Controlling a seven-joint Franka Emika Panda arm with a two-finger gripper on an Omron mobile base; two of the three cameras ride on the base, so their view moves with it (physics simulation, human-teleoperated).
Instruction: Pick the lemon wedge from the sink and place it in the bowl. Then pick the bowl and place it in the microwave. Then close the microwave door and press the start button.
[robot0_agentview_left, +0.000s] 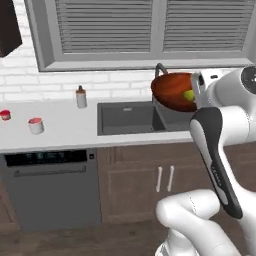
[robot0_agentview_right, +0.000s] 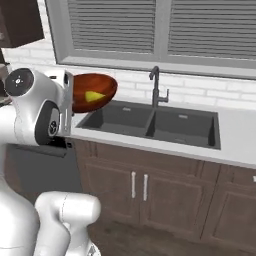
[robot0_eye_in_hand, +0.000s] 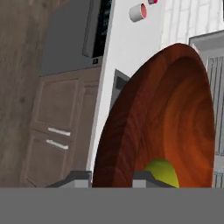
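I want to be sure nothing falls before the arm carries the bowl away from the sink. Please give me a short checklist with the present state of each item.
1. Gripper closed on the rim of the bowl: ok.
2. Bowl lifted clear of the sink and counter: ok.
3. Lemon wedge inside the bowl: ok.
4. Bowl level: not ok, it is tilted, and the wedge lies at the low side near the fingers.
5. Faucet clear of the bowl: ok in the right base view.
6. Microwave door open and path free: cannot tell.

reddish-brown bowl (robot0_agentview_right: 95, 85), yellow lemon wedge (robot0_agentview_right: 93, 96), dk grey sink (robot0_agentview_right: 150, 122), white counter (robot0_agentview_left: 60, 127)
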